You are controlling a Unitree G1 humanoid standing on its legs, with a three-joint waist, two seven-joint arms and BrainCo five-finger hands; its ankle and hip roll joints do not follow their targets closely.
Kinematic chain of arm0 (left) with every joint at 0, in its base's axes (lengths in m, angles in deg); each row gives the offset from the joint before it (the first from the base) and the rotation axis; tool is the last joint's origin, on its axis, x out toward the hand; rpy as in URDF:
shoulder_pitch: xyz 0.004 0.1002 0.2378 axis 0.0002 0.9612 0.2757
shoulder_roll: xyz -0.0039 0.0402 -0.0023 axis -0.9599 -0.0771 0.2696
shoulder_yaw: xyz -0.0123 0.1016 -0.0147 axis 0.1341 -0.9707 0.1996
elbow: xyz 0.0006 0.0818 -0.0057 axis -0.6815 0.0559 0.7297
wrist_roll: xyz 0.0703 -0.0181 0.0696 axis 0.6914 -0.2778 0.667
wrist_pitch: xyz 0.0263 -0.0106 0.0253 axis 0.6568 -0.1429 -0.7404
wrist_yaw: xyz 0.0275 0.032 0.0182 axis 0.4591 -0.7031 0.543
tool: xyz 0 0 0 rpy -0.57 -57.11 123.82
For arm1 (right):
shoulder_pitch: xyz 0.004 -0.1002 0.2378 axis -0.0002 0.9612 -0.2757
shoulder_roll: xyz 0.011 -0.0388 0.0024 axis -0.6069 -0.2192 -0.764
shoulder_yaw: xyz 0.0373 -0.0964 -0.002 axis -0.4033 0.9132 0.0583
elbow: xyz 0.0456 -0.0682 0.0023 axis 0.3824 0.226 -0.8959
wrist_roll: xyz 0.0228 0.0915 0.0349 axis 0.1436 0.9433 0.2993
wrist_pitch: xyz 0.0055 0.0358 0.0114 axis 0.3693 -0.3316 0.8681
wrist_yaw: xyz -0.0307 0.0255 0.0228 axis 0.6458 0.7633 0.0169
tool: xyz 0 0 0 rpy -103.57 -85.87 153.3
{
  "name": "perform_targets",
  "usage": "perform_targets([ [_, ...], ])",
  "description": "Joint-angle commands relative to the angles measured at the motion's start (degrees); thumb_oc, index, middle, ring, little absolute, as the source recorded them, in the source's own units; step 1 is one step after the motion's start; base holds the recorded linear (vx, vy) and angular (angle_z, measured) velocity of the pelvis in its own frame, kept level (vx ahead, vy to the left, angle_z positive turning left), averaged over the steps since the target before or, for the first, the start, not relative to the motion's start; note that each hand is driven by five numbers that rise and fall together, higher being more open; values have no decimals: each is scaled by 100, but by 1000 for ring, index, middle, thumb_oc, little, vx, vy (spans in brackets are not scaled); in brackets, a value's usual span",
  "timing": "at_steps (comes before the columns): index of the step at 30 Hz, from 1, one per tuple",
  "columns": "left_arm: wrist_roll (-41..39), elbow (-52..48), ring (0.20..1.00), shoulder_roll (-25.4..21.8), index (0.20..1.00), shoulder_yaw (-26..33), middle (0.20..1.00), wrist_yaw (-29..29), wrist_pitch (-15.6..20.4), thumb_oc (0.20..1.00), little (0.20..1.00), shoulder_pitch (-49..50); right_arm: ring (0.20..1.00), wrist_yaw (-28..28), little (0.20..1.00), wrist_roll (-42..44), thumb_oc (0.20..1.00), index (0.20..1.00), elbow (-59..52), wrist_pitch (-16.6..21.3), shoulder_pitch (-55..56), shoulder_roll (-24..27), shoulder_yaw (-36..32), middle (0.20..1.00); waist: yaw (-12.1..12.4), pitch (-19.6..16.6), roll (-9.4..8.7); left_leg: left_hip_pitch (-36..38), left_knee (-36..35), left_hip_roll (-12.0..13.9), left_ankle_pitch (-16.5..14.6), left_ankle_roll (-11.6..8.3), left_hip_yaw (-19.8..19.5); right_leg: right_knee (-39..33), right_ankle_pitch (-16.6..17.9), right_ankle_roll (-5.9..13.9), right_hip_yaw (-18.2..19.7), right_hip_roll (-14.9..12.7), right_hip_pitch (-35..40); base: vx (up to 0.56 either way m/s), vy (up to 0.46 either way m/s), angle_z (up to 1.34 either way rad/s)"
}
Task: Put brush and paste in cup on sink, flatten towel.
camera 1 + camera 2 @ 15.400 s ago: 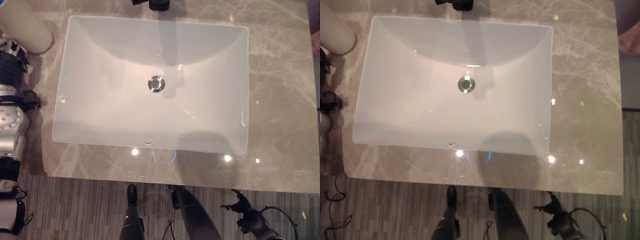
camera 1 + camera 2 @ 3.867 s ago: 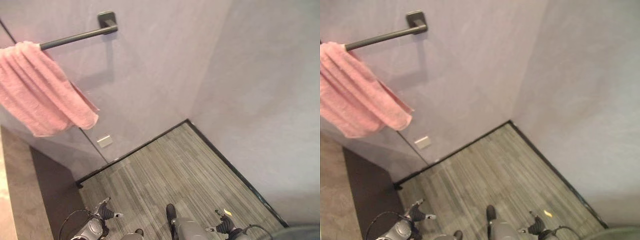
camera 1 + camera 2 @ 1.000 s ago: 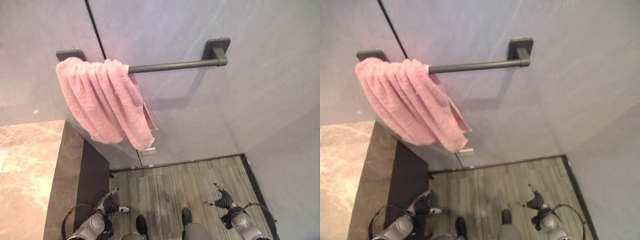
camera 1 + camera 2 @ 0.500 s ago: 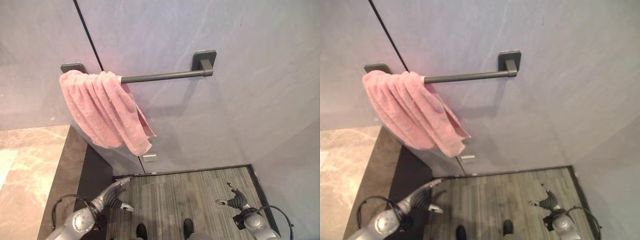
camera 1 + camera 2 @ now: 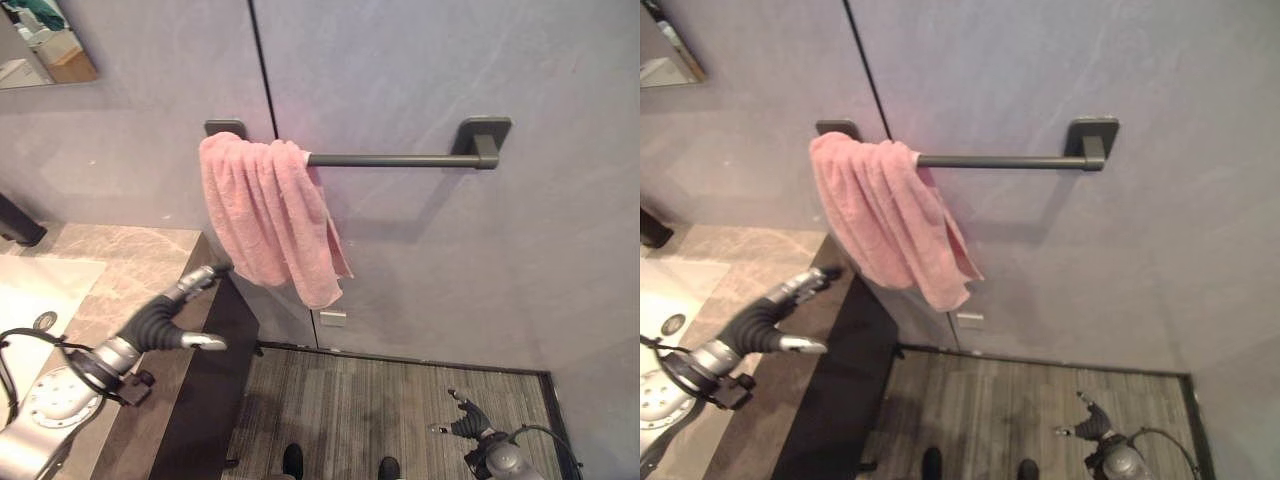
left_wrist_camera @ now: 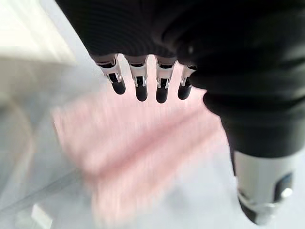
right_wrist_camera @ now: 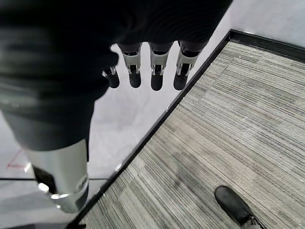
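Left hand (image 5: 165, 318) is reaching, fingers straight and apart, toward the bunched towel (image 5: 268, 217) on its rail (image 5: 400, 159), probably to spread it. Right hand (image 5: 468, 422) is hanging low, fingers loosely spread, holding nothing.

Even soft light, no glare. Faint shadow on wall (image 5: 480, 70) under towel bar (image 5: 400, 159). Pink towel (image 6: 138, 152) motion-blurred in left wrist view.

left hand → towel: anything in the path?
Nothing visible. The left hand is raised with fingers straight, pointing up toward the pink towel, which hangs bunched at the left end of the wall bar. Open air lies between them; the counter sits below the hand.
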Motion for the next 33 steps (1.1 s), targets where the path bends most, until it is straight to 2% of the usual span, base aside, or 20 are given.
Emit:
perform_targets([
  [1, 125, 479, 1000, 119, 1000, 376, 1000, 511, 245, 1000, 1000, -121, 1000, 27, 1000, -80, 1000, 1000, -190, 111, -83, -41, -97, 1000, -2, -94, -297, -345, 16, -165, 389, -178, 51, 99, 274, 419, 124, -413, 103, 42, 53, 1],
  [9, 776, 1634, 1000, 479, 1000, 499, 1000, 969, 178, 1000, 1000, -781, 1000, 16, 1000, -96, 1000, 1000, -355, -1, 117, -1, -346, 1000, -99, -69, -374, -347, 16, -156, 303, -147, 223, 33, 352, 476, 244, -488, 30, 27, 41, -2],
  [18, 714, 2562, 1000, 702, 1000, 216, 1000, 1156, 135, 1000, 1000, -1706, 1000, -20, 1000, -212, 1000, 1000, -779, -61, 220, 144, -443, 1000, -333, -11, -463, -460, 16, -130, 240, -106, 513, -2, 494, 528, 543, -547, -264, 15, 48, -17],
  [22, 618, 2759, 1000, 681, 1000, -54, 1000, 1201, 121, 1000, 1000, -2217, 1000, 55, 1000, -260, 1000, 1000, -895, -67, 206, 214, -507, 1000, -464, 62, -485, -544, 16, -113, 225, -61, 633, 1, 581, 543, 713, -560, -464, 17, 61, -25],
  [33, 575, 2936, 1000, 627, 1000, -551, 1000, 1255, 70, 1000, 1000, -2973, 1000, 15, 1000, -361, 1000, 1000, -883, -115, 201, 226, -344, 1000, -618, 121, -510, -568, 16, -129, 169, -13, 768, 7, 651, 569, 894, -598, -624, 20, 24, -10],
])
